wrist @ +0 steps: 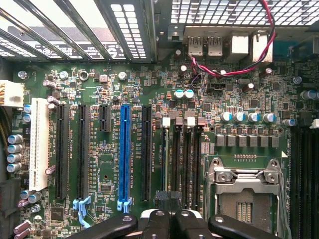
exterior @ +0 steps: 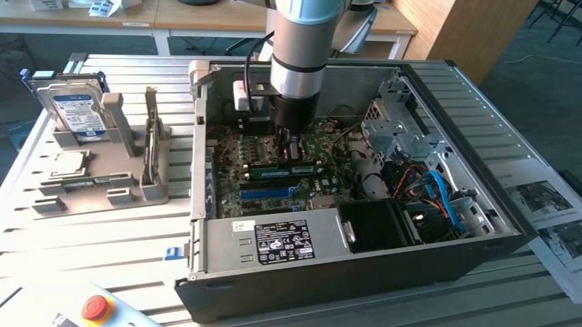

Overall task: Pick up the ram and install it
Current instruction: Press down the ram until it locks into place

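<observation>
My gripper point(exterior: 290, 153) reaches down into the open computer case point(exterior: 364, 252), with its fingertips just above the motherboard point(wrist: 99, 99). In the wrist view the black fingers point(wrist: 155, 224) are pressed together, so my gripper point(wrist: 169, 219) is shut over the near end of the memory slots point(wrist: 184, 159). Right under the tips in the exterior view lies a long green strip point(exterior: 283, 171) that looks like a ram along those slots. I cannot tell whether the fingers pinch it. Another ram point(exterior: 151, 129) stands on edge in the grey holder outside the case.
The grey holder point(exterior: 91, 191) at the exterior view's left also carries a silver hard drive point(exterior: 78, 112) and a square processor chip point(exterior: 68, 163). An open processor socket point(wrist: 246, 191) sits beside the slots. The power supply point(exterior: 272, 242) and cables point(exterior: 437, 197) crowd the case.
</observation>
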### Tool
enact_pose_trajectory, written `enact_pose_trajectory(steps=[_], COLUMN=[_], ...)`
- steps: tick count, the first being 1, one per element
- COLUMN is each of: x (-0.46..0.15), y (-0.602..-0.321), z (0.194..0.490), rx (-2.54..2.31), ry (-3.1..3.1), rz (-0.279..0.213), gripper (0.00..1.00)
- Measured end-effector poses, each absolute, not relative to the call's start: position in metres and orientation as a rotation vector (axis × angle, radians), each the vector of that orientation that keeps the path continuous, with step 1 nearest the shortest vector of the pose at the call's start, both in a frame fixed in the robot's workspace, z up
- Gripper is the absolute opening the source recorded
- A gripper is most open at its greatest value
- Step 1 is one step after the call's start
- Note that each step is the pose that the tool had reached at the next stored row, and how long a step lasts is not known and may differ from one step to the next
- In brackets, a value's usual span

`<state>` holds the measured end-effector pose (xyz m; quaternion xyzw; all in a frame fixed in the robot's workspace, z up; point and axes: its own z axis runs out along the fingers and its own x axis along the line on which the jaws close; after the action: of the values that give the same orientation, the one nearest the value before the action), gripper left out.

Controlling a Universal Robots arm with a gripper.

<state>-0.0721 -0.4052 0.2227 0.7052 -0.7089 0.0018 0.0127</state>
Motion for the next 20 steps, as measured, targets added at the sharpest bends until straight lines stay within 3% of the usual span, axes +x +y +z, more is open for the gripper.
enact_pose_trajectory(steps=[20], x=[-0.0721], y=[-0.4052], z=[0.2218], rx=[2.198], ry=[-2.209], rz=[0.006], gripper=[0.1])
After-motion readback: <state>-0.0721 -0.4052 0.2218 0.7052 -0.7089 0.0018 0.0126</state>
